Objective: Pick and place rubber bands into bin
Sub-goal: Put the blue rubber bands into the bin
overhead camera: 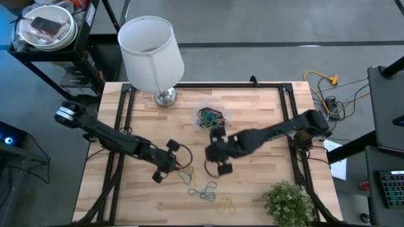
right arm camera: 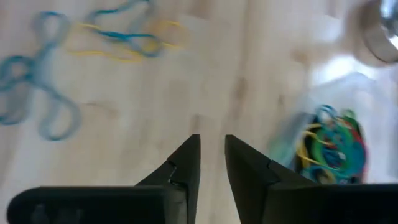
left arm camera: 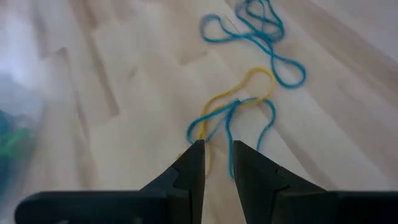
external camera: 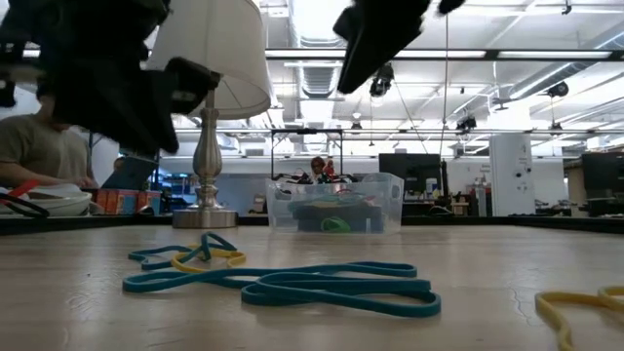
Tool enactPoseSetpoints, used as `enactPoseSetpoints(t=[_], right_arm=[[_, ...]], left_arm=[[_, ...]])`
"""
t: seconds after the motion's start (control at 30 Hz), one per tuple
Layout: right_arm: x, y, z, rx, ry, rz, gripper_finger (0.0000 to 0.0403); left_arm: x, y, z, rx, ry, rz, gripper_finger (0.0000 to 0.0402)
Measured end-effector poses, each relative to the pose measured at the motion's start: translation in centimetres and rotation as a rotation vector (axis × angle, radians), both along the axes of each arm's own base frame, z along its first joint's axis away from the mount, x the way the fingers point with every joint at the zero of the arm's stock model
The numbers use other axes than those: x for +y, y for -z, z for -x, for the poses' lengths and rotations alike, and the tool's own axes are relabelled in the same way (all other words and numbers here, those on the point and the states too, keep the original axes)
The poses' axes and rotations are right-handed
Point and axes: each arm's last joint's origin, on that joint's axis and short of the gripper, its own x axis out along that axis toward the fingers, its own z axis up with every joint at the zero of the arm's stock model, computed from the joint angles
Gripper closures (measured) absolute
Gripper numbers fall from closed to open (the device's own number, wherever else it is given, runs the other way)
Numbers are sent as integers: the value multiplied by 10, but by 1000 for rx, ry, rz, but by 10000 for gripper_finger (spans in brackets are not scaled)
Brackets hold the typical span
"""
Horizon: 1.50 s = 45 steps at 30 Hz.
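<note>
The clear bin (overhead camera: 211, 118) stands mid-table in front of the lamp, holding a heap of coloured rubber bands (right arm camera: 326, 144). Loose bands lie near the table's near edge: a blue and yellow tangle (overhead camera: 186, 175), a blue one (overhead camera: 203, 191) and a yellow one (overhead camera: 226, 203). My left gripper (overhead camera: 172, 162) hovers above the table just left of the blue and yellow tangle (left arm camera: 233, 109), its fingers a narrow gap apart and empty. My right gripper (overhead camera: 214, 154) hangs in the air between the bin and the loose bands, also narrowly open (right arm camera: 212, 146) and empty.
A white-shaded lamp (overhead camera: 151, 50) stands on its metal base (overhead camera: 165, 96) at the far edge, left of the bin. A small green plant (overhead camera: 287, 202) sits at the near right corner. A person sits beyond the table's far left (external camera: 39, 146).
</note>
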Motion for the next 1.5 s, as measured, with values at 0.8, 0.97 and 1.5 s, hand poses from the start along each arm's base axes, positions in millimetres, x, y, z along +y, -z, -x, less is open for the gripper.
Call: enactPoseSetpoints(t=[0.8, 0.97, 1.5], right_arm=[[137, 4, 61, -169, -187, 107, 355], [141, 3, 63, -184, -202, 113, 355], [141, 2, 63, -188, -201, 110, 355]], left_arm=[[-23, 39, -52, 38, 150, -85, 336], [-24, 41, -56, 6, 189, -112, 336], [-24, 52, -61, 6, 229, -167, 336]])
